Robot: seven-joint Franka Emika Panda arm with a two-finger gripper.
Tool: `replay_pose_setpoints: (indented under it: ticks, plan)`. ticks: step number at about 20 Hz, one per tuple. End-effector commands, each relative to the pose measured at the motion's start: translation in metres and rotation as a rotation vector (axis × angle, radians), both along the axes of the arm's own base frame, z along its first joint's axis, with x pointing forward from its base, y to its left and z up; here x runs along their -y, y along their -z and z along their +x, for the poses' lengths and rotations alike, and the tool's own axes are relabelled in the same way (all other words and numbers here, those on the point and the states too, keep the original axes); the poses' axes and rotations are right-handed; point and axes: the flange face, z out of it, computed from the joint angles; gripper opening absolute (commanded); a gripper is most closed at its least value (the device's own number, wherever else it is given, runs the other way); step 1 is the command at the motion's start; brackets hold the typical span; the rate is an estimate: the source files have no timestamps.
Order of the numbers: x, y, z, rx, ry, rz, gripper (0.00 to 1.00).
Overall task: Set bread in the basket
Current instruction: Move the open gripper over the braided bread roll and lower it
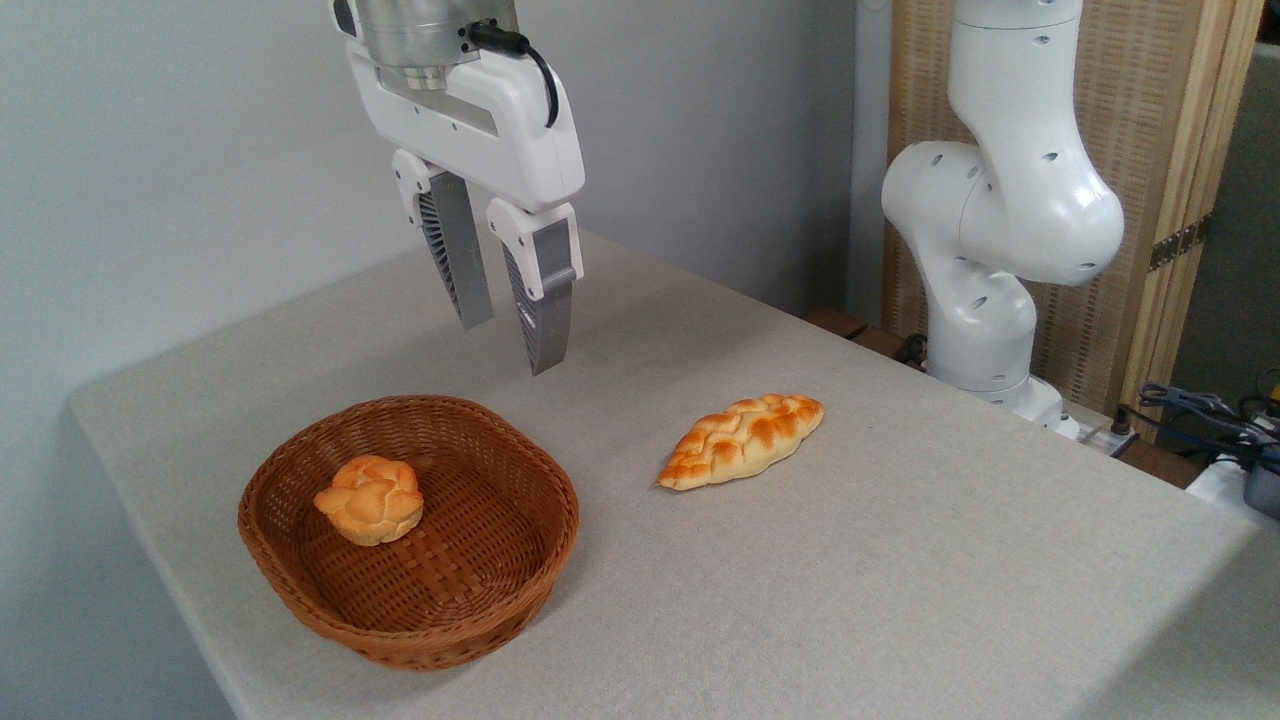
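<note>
The bread (742,440), a long braided loaf with pointed ends and a golden-orange crust, lies on the grey tablecloth right of centre. The brown wicker basket (545,500) sits to its left with a small round knotted bun (371,499) inside. My gripper (512,345) hangs in the air above the basket's far rim, well left of and above the bread. Its fingers point down with a wide gap between them and hold nothing.
The arm's white base and lower links (1000,230) stand at the table's back right corner. Cables and a box (1230,430) lie off the table's right side. A wooden screen (1170,120) stands behind the arm. The table edge runs close on the left.
</note>
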Motion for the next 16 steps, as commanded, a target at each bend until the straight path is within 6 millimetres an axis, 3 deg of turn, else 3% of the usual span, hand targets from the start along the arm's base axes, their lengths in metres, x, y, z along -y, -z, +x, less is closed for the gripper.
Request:
replay_pose_setpoints:
  ticks: [1,7,9,11,13,16]
  plan:
    - [-0.007,0.003,-0.009,-0.016,-0.024,-0.005,1.00]
    - [-0.007,0.005,-0.010,-0.021,-0.025,-0.002,1.00]
    - [-0.009,0.005,-0.020,-0.022,-0.022,0.003,1.00]
    - [-0.013,0.009,-0.041,0.012,0.010,0.005,1.00]
    - [-0.035,0.015,-0.073,0.033,0.055,-0.005,1.00]
    - [-0.037,0.038,-0.115,-0.001,0.184,-0.015,1.00]
